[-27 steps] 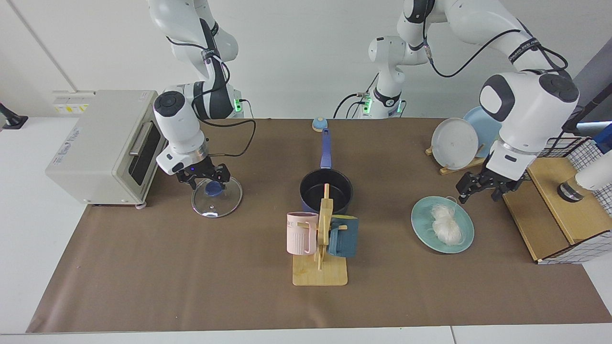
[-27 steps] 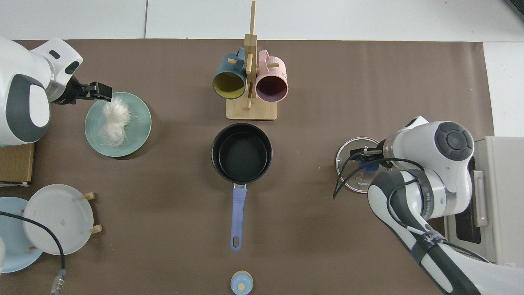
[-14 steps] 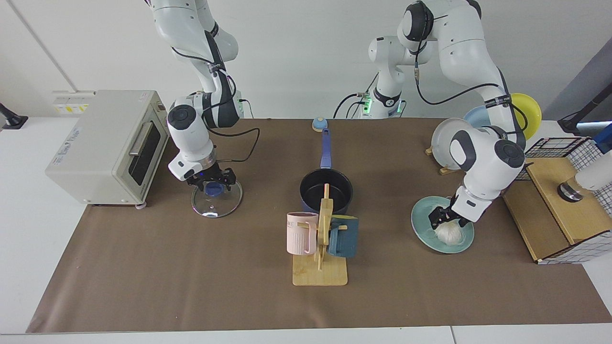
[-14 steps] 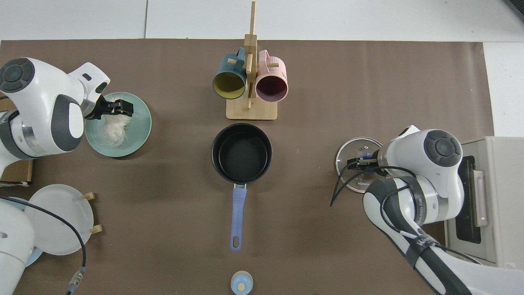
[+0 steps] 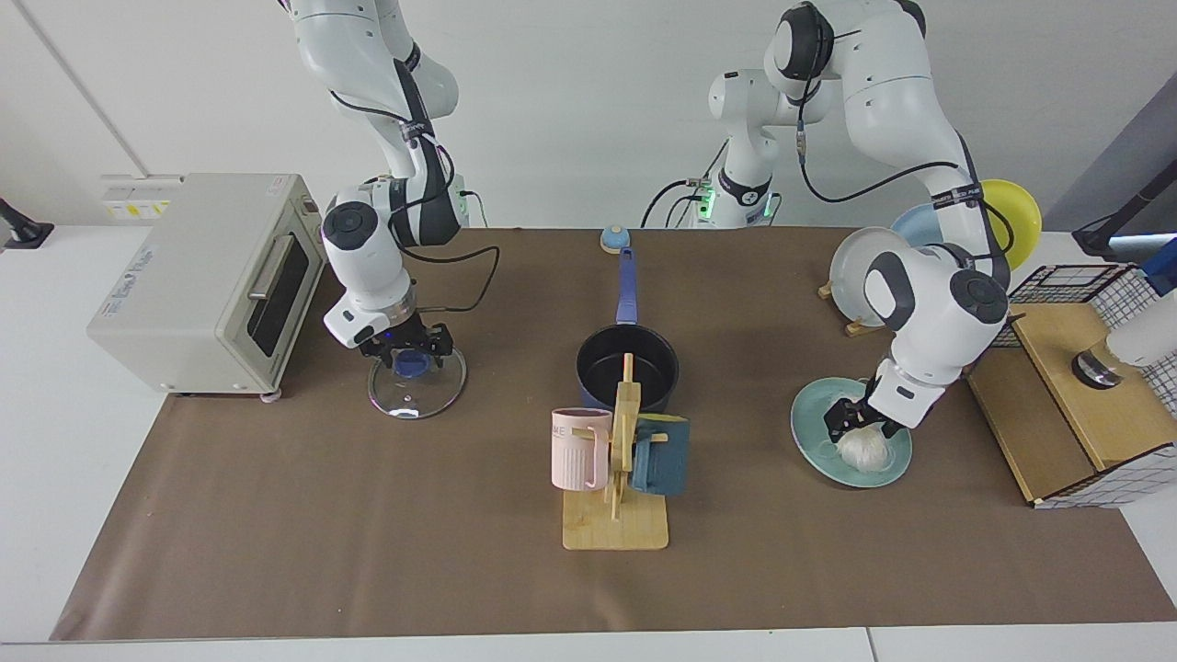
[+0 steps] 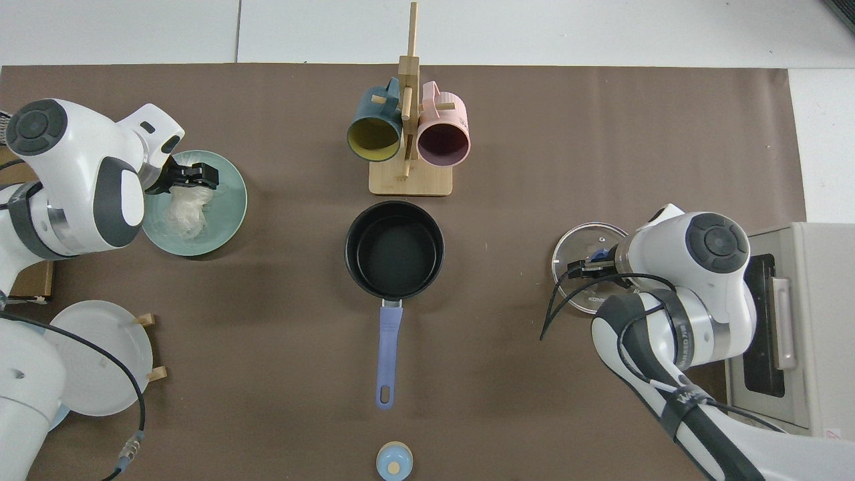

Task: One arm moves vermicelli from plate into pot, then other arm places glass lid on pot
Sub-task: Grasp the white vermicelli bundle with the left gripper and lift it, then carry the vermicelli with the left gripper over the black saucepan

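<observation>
The white vermicelli (image 5: 864, 449) (image 6: 184, 214) lies bundled on the teal plate (image 5: 807, 434) (image 6: 227, 220). My left gripper (image 5: 851, 425) (image 6: 197, 177) is down on the far part of the bundle, open, one finger on each side of the threads. The blue-handled pot (image 5: 644, 368) (image 6: 394, 250) stands mid-table with nothing inside. The glass lid (image 5: 414, 397) (image 6: 574, 240) lies flat on the mat by the toaster oven. My right gripper (image 5: 409, 354) (image 6: 584, 267) is low over its blue knob, fingers closed on the knob.
A wooden mug rack (image 5: 616, 515) with a pink and a teal mug stands just in front of the pot. A toaster oven (image 5: 198, 276) sits beside the lid. A plate rack (image 5: 878, 276) and a wooden box (image 5: 1067, 405) flank the teal plate.
My left arm lowered its gripper onto the vermicelli. My right gripper sank a little closer to the lid's knob. Little moved in the last half second.
</observation>
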{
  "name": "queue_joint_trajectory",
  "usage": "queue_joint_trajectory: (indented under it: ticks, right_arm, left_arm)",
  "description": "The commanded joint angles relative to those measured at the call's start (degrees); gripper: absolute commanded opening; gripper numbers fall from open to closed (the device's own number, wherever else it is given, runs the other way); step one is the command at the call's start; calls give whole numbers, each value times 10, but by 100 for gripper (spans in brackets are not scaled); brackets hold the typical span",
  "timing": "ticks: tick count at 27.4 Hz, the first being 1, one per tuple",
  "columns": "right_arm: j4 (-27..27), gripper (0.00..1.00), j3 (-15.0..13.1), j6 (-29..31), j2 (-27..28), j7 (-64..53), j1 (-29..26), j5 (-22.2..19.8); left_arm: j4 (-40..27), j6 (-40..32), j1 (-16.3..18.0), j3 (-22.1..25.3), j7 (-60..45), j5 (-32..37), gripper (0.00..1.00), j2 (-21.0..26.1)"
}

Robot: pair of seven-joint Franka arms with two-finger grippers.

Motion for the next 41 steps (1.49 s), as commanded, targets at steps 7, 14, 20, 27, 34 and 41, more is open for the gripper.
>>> queue_joint_trajectory:
  ticks: [7, 14, 20, 27, 34, 41]
  right_arm:
    - [101, 4, 4, -137, -13, 5, 1, -9]
    - [127, 4, 4, -190, -37, 2, 0, -9]
    - [135, 4, 4, -230, -66, -25, -3, -2]
    - [146, 4, 3, -286, -97, -61, -9, 2]
    - [159, 4, 3, -288, -94, -63, -8, 2]
    - [159, 5, 3, -285, -94, -62, -7, 2]
  left_arm:
    - [71, -126, -2, 1, 4, -7, 0, -15]
    - [73, -177, -8, -19, -77, -14, 0, -83]
    - [68, -221, -5, -61, -148, -14, 0, -136]
    - [62, -239, -6, -152, -287, -7, 0, -166]
    - [21, -203, -3, -246, -374, 0, 0, -185]
    - [-24, -119, -2, -291, -404, -14, 0, -183]
